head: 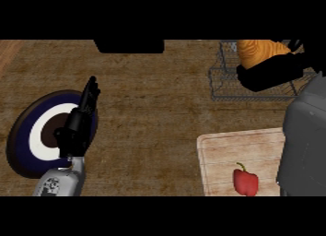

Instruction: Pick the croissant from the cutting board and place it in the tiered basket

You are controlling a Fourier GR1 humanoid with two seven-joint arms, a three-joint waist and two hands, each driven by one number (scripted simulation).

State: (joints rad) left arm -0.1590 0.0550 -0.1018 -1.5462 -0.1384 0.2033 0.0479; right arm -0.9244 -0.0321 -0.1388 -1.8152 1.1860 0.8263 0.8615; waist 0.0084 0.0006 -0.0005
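The orange-brown croissant (259, 50) is at the top right, over the wire tiered basket (224, 80). My right hand (271, 71) is curled round its lower side, and the grey right forearm (312, 138) rises along the right edge. The pale wooden cutting board (224, 152) lies at the lower right with no croissant on it. My left hand (81, 117) rests at the left with fingers straight and pointing up, over a plate.
A red bell pepper (245, 181) lies on the cutting board's near part. A round dark blue and white plate (26, 143) sits under the left hand. A dark object (128, 45) is at the top edge.
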